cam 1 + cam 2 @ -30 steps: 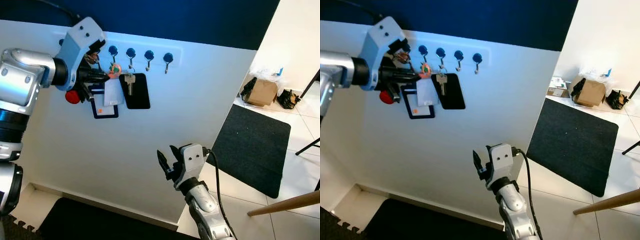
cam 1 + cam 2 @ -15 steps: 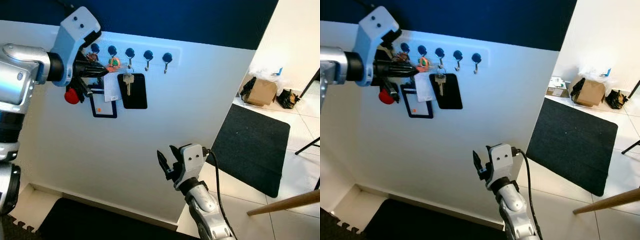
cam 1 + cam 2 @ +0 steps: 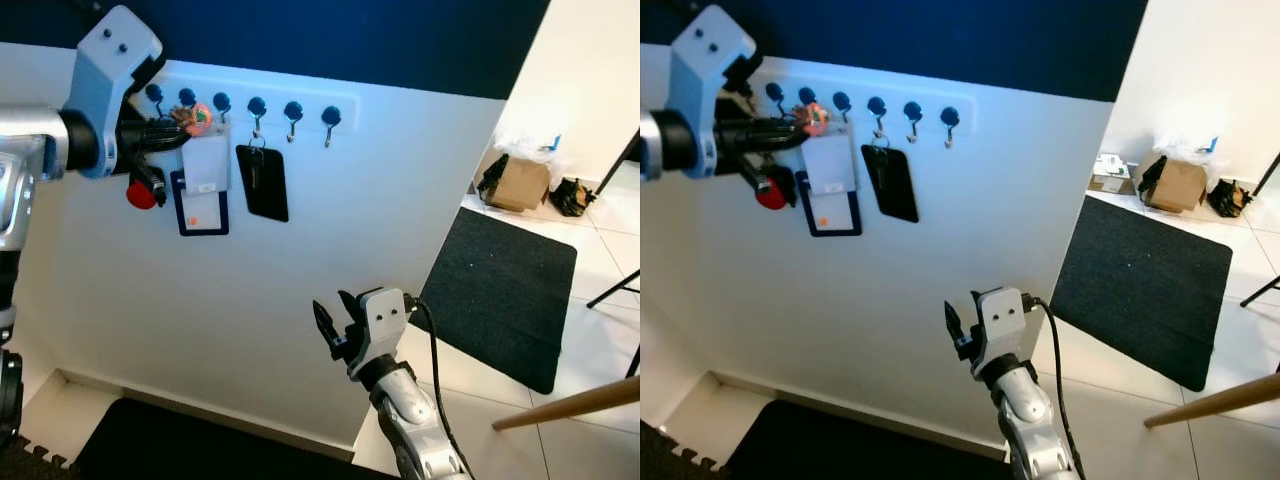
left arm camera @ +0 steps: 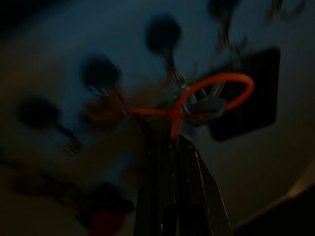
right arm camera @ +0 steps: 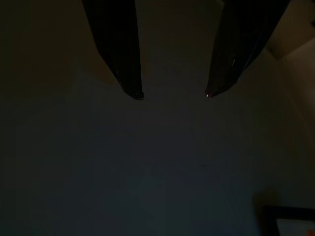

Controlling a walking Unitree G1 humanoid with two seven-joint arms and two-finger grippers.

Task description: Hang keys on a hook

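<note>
Left gripper (image 3: 178,125) raised at the row of hooks (image 3: 255,106) on the white wall (image 3: 300,250), its fingers pinched tight on the orange loop (image 4: 211,93) of the keys (image 3: 196,117). Bunch sits against the rack between the second and third hooks; cannot tell whether it rests on one. A white card (image 3: 205,165) and blue badge holder (image 3: 201,208) dangle below. Right gripper (image 3: 335,325) low near the wall, fingers spread apart, holding nothing.
</note>
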